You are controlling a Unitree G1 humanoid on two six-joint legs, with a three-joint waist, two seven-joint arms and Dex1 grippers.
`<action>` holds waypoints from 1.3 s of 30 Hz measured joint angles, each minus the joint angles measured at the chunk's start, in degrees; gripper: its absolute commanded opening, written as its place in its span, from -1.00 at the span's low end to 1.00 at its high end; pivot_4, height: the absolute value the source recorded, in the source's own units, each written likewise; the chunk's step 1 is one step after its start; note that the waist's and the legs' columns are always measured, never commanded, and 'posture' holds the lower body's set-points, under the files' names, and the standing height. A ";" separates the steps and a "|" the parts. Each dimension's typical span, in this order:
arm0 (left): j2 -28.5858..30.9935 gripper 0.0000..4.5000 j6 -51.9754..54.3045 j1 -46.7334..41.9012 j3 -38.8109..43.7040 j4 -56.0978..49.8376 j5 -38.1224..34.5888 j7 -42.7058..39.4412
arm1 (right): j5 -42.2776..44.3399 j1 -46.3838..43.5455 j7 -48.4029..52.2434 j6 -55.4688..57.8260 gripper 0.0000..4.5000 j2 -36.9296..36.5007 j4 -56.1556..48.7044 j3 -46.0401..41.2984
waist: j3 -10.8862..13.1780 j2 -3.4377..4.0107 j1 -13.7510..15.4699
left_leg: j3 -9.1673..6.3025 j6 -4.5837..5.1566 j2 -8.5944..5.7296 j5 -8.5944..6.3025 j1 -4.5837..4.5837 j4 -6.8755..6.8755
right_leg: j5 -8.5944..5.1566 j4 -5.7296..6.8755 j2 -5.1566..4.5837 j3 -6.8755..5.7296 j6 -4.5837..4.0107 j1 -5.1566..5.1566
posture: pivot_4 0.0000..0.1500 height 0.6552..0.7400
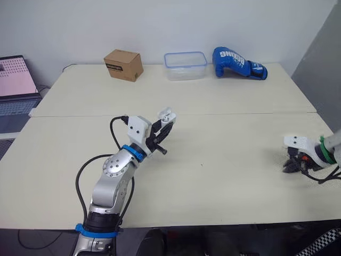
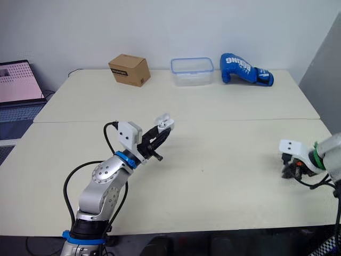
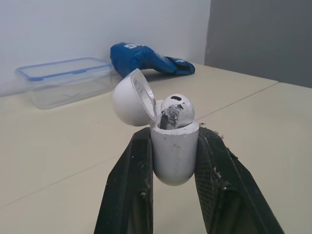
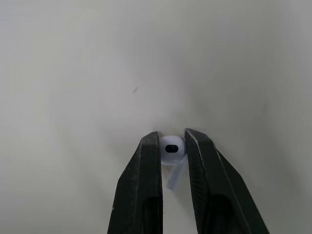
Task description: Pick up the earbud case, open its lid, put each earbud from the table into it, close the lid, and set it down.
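1. Laptop (image 1: 15,80) at the far left edge, beside the table (image 1: 229,154), with a flat screen glowing pink.
2. Cardboard box (image 1: 123,64), brown, matte and square-cornered, stands near the back of the table, left of centre.
3. Left gripper (image 1: 164,128) is raised over the middle-left of the table and clamped on the earbud case (image 3: 174,156). Its two black fingers, scuffed and dusty, press the case's flanks from both sides.
4. The earbud case is smooth white plastic with a rounded bottom, held upright. Its domed lid (image 3: 127,100) is hinged back and open.
5. One glossy white earbud (image 3: 177,107) sits in the case, its bulbous head poking above the rim, with a dark grille patch on its face.
6. Clear plastic container (image 1: 185,65), rectangular with a blue-rimmed lid, stands at the back centre.
7. Blue boxing glove (image 1: 238,63), padded and shiny with white lettering, lies just right of the container.
8. The table is pale cream, smooth and matte, with a seam running across it.
9. Right gripper (image 4: 172,139) is low at the table's right edge, pinching the second earbud (image 4: 171,149) by its round white head. The short stem points back between the fingers.
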 measured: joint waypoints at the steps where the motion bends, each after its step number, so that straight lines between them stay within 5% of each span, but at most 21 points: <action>1: -0.02 -0.66 0.00 -0.05 -0.21 -0.01 0.00 -0.03 | 0.60 1.06 -0.59 2.77 -0.85 -0.03 -1.86 -0.65 | 0.00 0.00 -0.10 | 0.01 0.00 0.00 0.00 0.01 -0.01 | 0.02 0.00 0.00 0.02 0.03 0.00 | 1.00 1.00; 8: 0.15 -0.66 0.07 -0.33 -0.88 0.02 -0.08 -0.27 | 4.07 5.04 -2.33 9.00 0.20 -2.33 -8.69 -0.81 | 0.00 -0.01 -0.04 | 0.00 0.00 -0.02 0.00 -0.08 0.00 | 0.03 -0.14 0.01 0.02 0.09 0.01 | 1.00 1.00; 24: 0.17 -0.66 1.05 0.70 -0.96 -0.74 -0.15 -0.88 | 5.41 5.23 -3.99 1.75 0.20 -4.26 -9.14 2.17 | 0.00 -0.04 -0.04 | 0.02 0.00 -0.01 0.00 -0.06 0.00 | 0.03 -0.13 0.02 0.04 0.13 0.01 | 1.00 1.00; 28: 0.18 -0.66 1.16 0.90 -0.93 -1.55 -0.15 -0.58 | 5.45 5.16 -3.99 1.78 -0.19 -4.25 -9.43 2.49 | 0.00 -0.04 -0.02 | 0.01 0.00 -0.01 0.00 -0.07 0.00 | 0.03 -0.13 0.02 0.03 0.13 0.01 | 1.00 1.00; 32: 0.29 -0.66 1.18 0.95 -0.87 -1.95 -0.15 -0.58 | 5.53 5.13 -4.27 1.63 -0.82 -4.26 -8.78 2.48 | 0.00 -0.05 0.08 | 0.00 0.00 -0.01 0.00 -0.07 0.00 | 0.04 -0.13 0.02 0.03 0.12 0.01 | 1.00 1.00; 39: 0.75 -0.66 1.19 0.89 -0.83 -1.88 -0.18 -1.09 | 8.50 4.56 -2.77 1.00 -0.84 -3.67 -8.40 2.23 | 0.00 -0.05 -0.05 | 0.02 0.00 -0.01 0.00 -0.06 0.00 | 0.04 -0.13 0.02 0.04 0.12 0.01 | 1.00 1.00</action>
